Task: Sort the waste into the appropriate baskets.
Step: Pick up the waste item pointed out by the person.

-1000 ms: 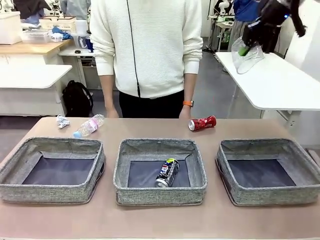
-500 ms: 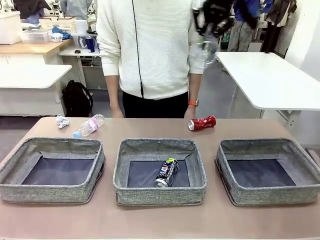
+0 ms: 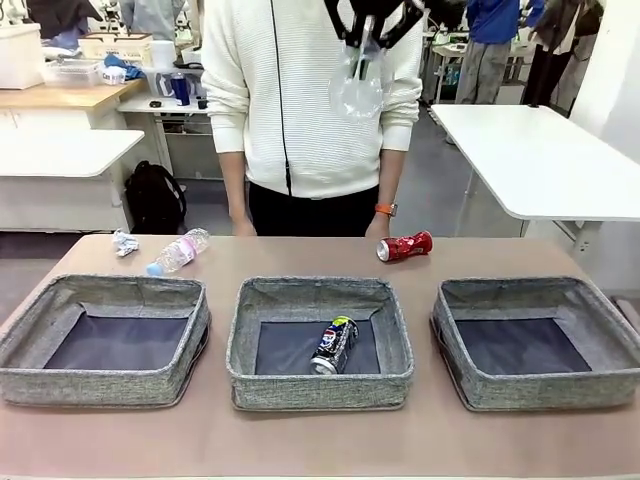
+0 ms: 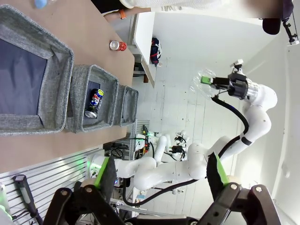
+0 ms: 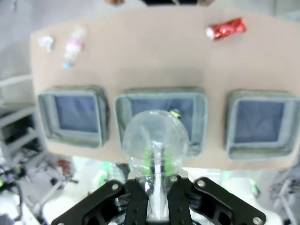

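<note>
Brown worktop (image 3: 300,440), person (image 3: 310,100) standing at its far edge. Middle basket (image 3: 320,385) taken as the mark: Pepsi can (image 3: 334,345) lying inside it on the dark bottom, so presumably the bin for metal. Left basket (image 3: 100,385) and right basket (image 3: 540,390) on either side of it, both bare inside. Beyond the mark and to the right, near the person's hand (image 3: 372,228), red can (image 3: 404,246) on open worktop, likely due for the same bin. Beyond and to the left, bottle (image 3: 178,251) on its side, paper ball (image 3: 124,243) just past it, both unsorted. High over the mark, cup (image 3: 360,90) hanging from the right pincer (image 3: 364,50), clamped tight on the thin wall near the rim. A light pinch suited to flimsy plastic, and height enough to clear the soft walls. Probably meant for one of the flanking bins; cannot tell which. Left pincer (image 4: 161,176) spread wide, holding nothing, parked well off to the side of the mark, out of the carrying path.
</note>
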